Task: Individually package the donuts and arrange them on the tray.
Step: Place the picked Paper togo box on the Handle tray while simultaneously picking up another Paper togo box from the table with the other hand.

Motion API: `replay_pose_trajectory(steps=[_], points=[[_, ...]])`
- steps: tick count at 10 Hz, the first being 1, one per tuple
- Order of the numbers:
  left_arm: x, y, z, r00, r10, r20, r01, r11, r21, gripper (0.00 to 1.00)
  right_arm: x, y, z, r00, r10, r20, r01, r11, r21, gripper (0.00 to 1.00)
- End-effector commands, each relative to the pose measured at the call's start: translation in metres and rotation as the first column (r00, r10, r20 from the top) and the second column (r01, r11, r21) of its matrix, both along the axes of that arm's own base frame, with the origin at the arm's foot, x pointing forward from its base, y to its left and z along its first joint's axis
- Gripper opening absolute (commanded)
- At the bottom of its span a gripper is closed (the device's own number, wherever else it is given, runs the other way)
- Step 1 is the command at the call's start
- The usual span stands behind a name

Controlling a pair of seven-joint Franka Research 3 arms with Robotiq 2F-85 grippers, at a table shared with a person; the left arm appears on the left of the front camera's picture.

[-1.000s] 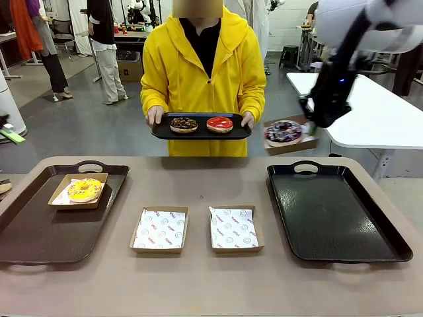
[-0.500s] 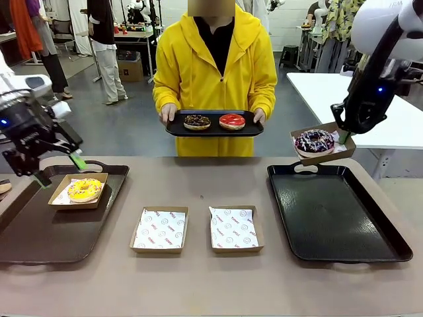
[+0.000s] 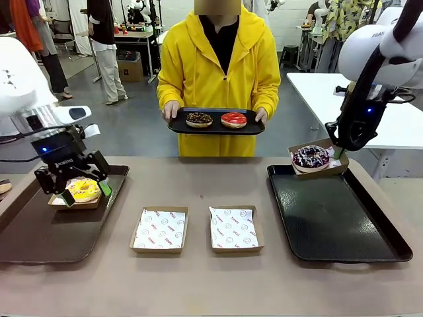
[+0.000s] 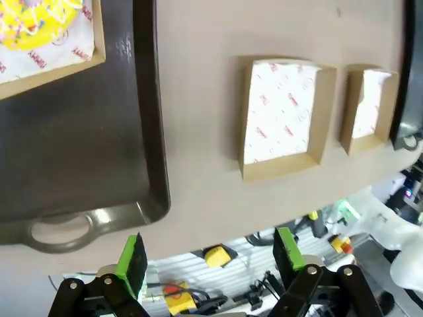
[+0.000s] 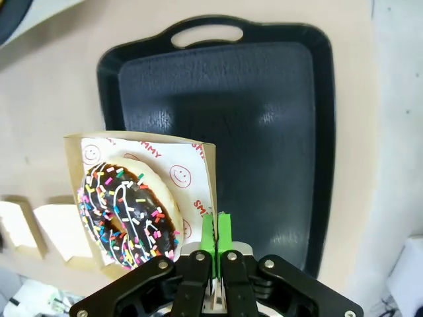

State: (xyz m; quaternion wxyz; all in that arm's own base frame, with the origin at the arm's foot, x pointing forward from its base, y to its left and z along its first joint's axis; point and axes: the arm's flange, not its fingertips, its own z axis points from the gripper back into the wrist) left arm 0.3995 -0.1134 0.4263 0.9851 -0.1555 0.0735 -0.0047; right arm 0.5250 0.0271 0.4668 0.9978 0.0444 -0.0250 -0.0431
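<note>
— Down came the left pincer since a moment ago. It hangs wide open, holding nothing, to the near right of the boxed yellow donut on the left tray.
— And the right?
— Lower too. The right pincer is clamped on the box edge. The purple donut lies flat inside, hole up, over the right tray, at its far left corner.
— The rest?
— The chocolate donut and red donut lie flat on the person's tray.

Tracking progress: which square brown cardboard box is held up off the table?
The brown cardboard box with the dark purple sprinkled donut, pinched at its edge by the right gripper; the other three lie flat.
</note>
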Motion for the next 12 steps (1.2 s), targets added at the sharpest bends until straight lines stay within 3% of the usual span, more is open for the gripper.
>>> replay_pose_trajectory(steps=[1, 6, 12], points=[[-0.001, -0.016, -0.015, 0.997, 0.038, 0.063, -0.045, 0.994, 0.104, 1.00, 0.007, 0.000, -0.014, 1.000, -0.008, 0.014, 0.008, 1.000, -0.012, 0.02], [0.002, -0.050, -0.046, 0.993, 0.013, 0.122, -0.039, 0.975, 0.218, 1.00, 0.027, 0.005, -0.047, 1.000, -0.009, -0.017, 0.009, 1.000, -0.012, 0.02], [-0.002, -0.107, -0.071, 0.988, -0.025, 0.154, -0.018, 0.962, 0.273, 1.00, 0.018, 0.001, -0.042, 1.000, -0.004, -0.019, 0.004, 1.000, -0.002, 0.02]])
